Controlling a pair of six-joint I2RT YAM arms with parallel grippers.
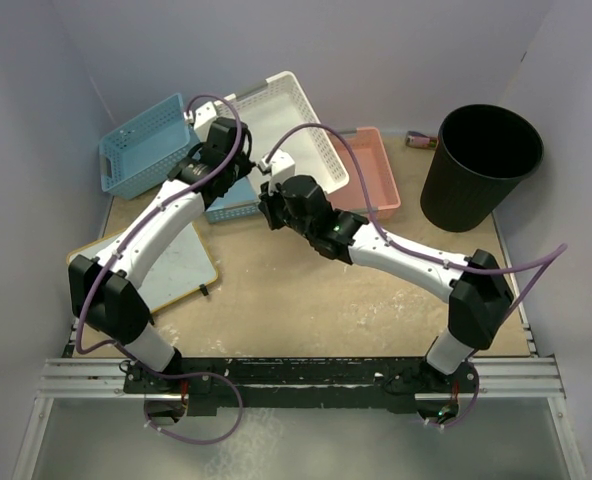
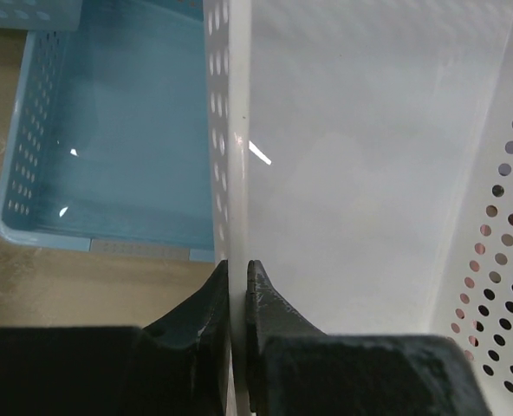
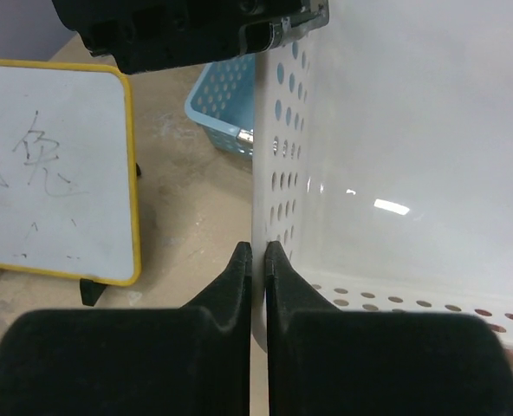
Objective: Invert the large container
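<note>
The large container is a white perforated basket (image 1: 288, 118) at the back of the table, open side up. My left gripper (image 1: 238, 162) is shut on its left wall; in the left wrist view the jaws (image 2: 237, 269) pinch the thin white wall (image 2: 230, 130). My right gripper (image 1: 273, 197) is shut on the basket's near corner; in the right wrist view the jaws (image 3: 258, 251) clamp the perforated wall (image 3: 282, 156). The basket's white inside (image 3: 404, 130) holds nothing. The basket is lifted off the table.
A blue basket (image 1: 141, 145) stands at the back left, and a lighter blue tray (image 1: 231, 208) lies partly under the white basket. A pink tray (image 1: 374, 178) lies to its right. A black bin (image 1: 481, 165) stands at far right. A yellow-framed whiteboard (image 1: 176, 265) lies front left.
</note>
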